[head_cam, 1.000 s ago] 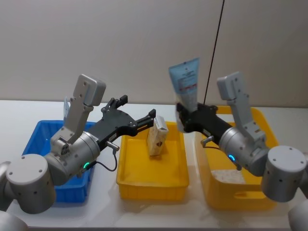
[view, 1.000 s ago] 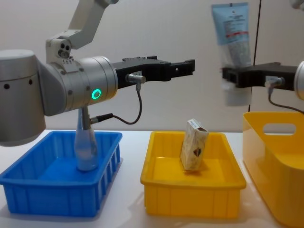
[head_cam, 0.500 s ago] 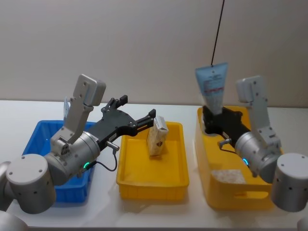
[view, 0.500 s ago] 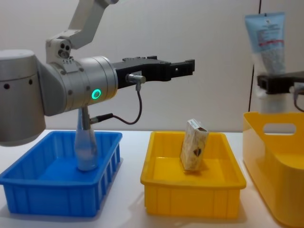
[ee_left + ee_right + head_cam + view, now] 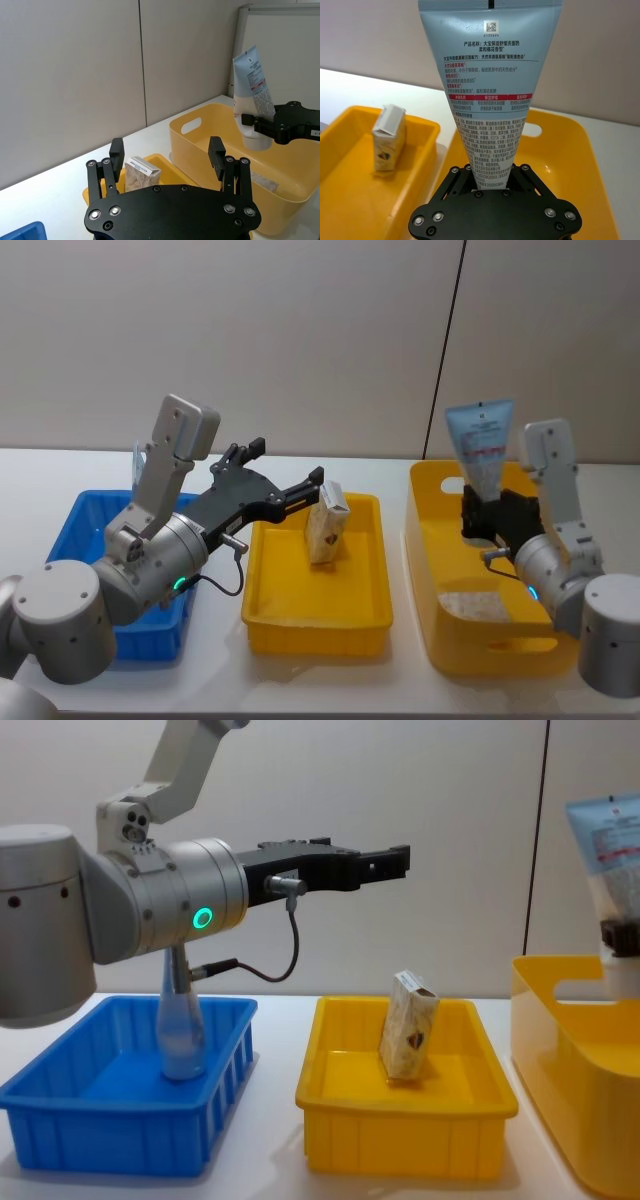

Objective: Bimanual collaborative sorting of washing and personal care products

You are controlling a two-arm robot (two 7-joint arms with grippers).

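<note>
My right gripper [image 5: 490, 516] is shut on the lower end of the tall pale-blue tube [image 5: 482, 444], holding it upright over the deep yellow bin [image 5: 428, 570]. Its jaws clamp the tube [image 5: 490, 85] just above the cap. A whitish pack [image 5: 475, 605] lies on the bin's floor. The beige carton [image 5: 327, 522] stands upright in the middle yellow tray [image 5: 318, 612]. My left gripper [image 5: 287, 463] hovers open above and to the left of that carton [image 5: 408, 1025], holding nothing. The clear bottle [image 5: 182, 1020] stands in the blue tray [image 5: 100, 1120].
The three containers sit side by side on a white table, with a plain wall close behind. My left arm's body hangs over the blue tray [image 5: 90, 540]. A thin dark line runs up the wall behind the deep bin [image 5: 580, 1080].
My right gripper has carried the tube to the right and lower, from beside the middle tray to above the deep yellow bin. The left arm has not moved.
</note>
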